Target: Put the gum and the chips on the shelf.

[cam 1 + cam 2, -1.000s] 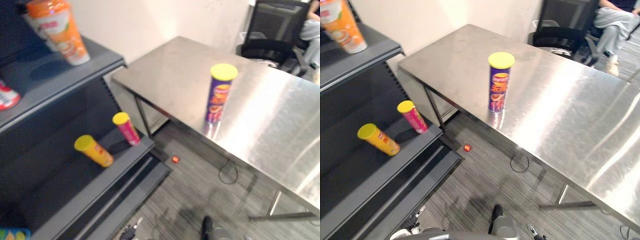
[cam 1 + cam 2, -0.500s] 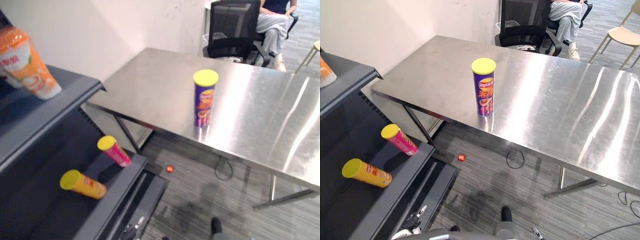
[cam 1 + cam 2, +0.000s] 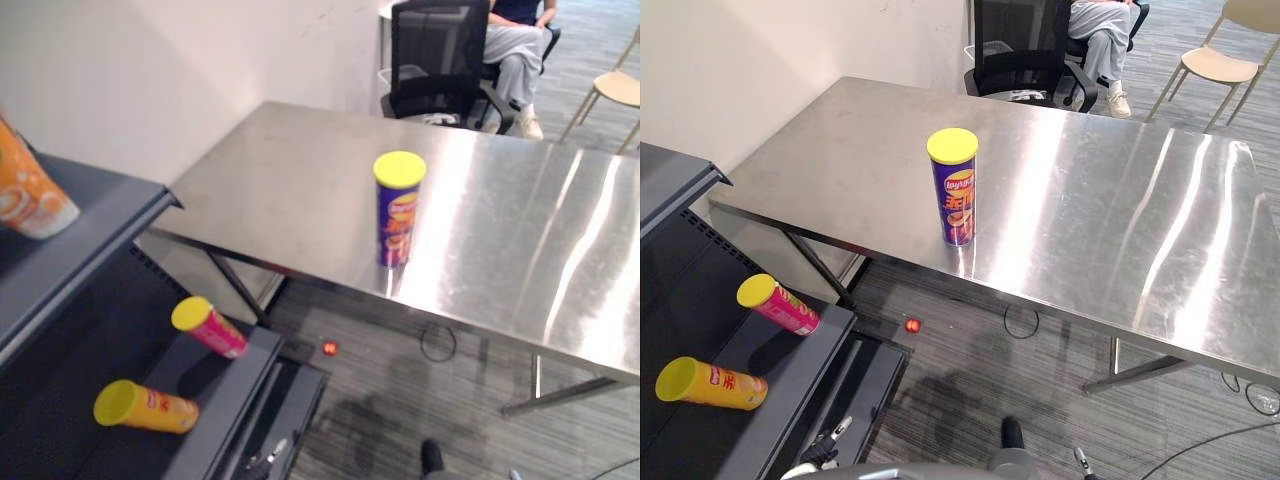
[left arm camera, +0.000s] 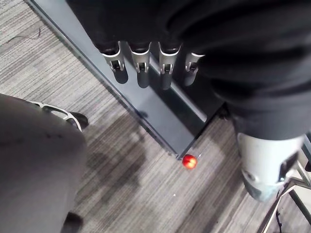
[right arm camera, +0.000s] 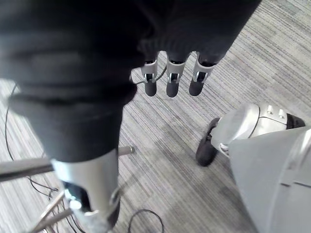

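A purple chips can (image 3: 398,208) with a yellow lid stands upright near the front edge of the steel table (image 3: 520,230). At the left is the dark grey shelf (image 3: 100,250). On its lower board (image 3: 790,385) a pink can (image 3: 209,327) and a yellow can (image 3: 144,407) stand upright. An orange pack (image 3: 27,195) stands on the upper board. My left hand (image 4: 142,73) hangs open over the floor by the shelf's base and holds nothing. My right hand (image 5: 172,80) hangs open over the carpet, also holding nothing.
A small red round thing (image 3: 329,348) lies on the grey carpet between the shelf's base and the table. Behind the table a person sits by a black office chair (image 3: 438,55). A beige chair (image 3: 1225,60) stands at the far right. A table leg (image 3: 1140,372) slants under the table.
The whole picture has shifted: the camera turned toward the table, so the shelf slid left and more of the table shows. The cans stay where they were.
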Available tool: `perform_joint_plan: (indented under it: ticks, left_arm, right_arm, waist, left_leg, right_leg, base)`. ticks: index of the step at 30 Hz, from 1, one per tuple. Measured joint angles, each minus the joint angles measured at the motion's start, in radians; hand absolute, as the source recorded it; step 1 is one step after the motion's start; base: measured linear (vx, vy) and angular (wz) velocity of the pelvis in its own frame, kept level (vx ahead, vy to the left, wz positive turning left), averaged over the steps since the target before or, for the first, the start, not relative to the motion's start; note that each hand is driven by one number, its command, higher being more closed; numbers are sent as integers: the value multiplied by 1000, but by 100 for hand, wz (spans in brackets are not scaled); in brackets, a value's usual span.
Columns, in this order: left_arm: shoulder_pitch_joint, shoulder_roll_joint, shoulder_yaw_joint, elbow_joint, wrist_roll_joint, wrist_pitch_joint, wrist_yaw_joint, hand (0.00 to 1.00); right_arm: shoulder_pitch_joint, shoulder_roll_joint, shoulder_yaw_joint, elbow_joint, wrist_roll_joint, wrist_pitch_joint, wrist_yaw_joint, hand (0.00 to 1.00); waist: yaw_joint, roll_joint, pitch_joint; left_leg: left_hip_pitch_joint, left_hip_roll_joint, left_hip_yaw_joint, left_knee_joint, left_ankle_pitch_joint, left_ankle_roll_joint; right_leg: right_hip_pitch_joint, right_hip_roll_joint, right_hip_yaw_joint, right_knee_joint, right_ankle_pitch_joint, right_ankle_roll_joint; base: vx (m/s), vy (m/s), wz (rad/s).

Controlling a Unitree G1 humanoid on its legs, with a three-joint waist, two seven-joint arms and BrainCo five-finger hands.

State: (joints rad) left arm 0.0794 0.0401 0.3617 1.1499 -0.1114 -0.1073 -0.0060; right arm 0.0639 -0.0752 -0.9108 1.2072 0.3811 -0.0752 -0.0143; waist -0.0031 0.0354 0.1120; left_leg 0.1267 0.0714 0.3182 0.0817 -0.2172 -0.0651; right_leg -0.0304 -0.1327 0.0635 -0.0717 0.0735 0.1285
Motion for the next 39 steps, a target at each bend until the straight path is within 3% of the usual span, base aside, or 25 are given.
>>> perform_joint_plan:
  ticks: [5,8,15,19,26,33,39]
  left_arm:
    - [35,0,10,-12,1,0,1,0]
    - [55,-8,10,-12,7,1,2,0]
    - [62,-35,31,-59,22,1,2,0]
    - [61,-59,40,-88,48,1,2,0]
    - [61,-76,33,-98,55,1,1,0]
    - [59,-49,-34,-98,89,-2,-7,0]
    - [53,-36,-55,-97,94,-2,-20,0]
  right_arm:
    - [-5,-27,-82,-104,67,-2,-48,0]
    - [6,-84,-51,-358,77,-41,-122,0]
    - [-28,-106,28,-882,-88,-110,-246,0]
    - [-33,-53,35,-990,-158,-105,-286,0]
    - [11,-19,169,-1245,-258,-123,-226,0]
    - [14,-35,352,-1275,-264,-135,-73,0]
    - [19,-103,476,-1285,-251,-135,27,0]
  waist:
    - [4,-12,-37]
    - [-12,5,-56]
    - [-13,-3,-69]
    - [-13,-1,-73]
    - [-17,-9,-72]
    - [-14,-12,-73]
    - [-12,-13,-72]
  left_leg:
    - [-1,10,29,-6,-9,-11]
    - [-2,10,36,-9,-15,-16]
    - [6,29,57,-12,-13,-18]
    - [-1,29,57,-13,-12,-18]
    - [-2,22,53,-18,-12,-18]
    - [-14,23,37,-8,-12,-17]
    - [-17,24,29,-8,-12,-17]
  right_leg:
    - [-4,8,26,-24,8,-11]
    - [-9,9,32,-31,11,-11]
    - [-22,37,47,-31,24,2]
    - [-32,38,50,-31,24,2]
    - [-33,27,52,-31,25,4]
    - [-36,25,40,-30,26,6]
    - [-34,28,29,-31,26,6]
  base:
    - [-88,-51,-19]
    - [-30,-45,-12]
    - [23,-49,-9]
    - [12,-30,-3]
    - [-48,-24,0]
    - [-41,-43,5]
    - [-13,-37,4]
